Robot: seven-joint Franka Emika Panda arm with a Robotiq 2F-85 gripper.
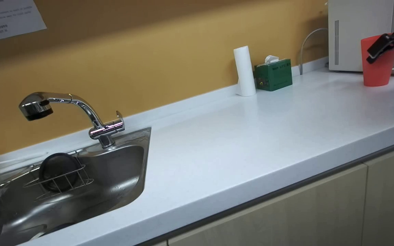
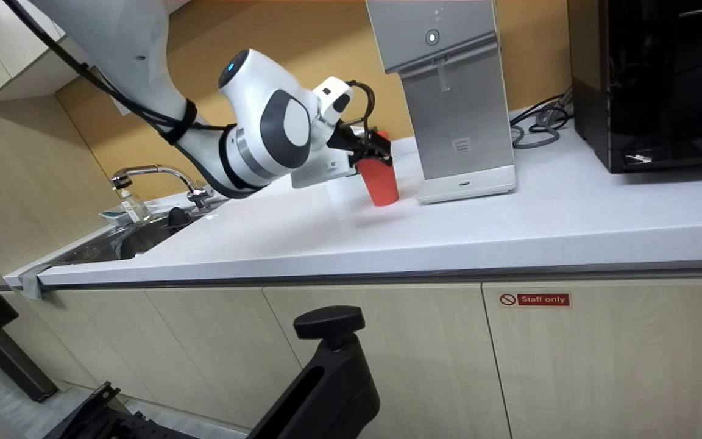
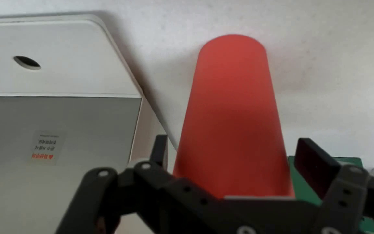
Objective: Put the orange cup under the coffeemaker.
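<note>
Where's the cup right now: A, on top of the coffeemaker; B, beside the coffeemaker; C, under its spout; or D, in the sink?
B: the wrist view shows the cup off to one side of the coffeemaker, with counter showing between them.
</note>
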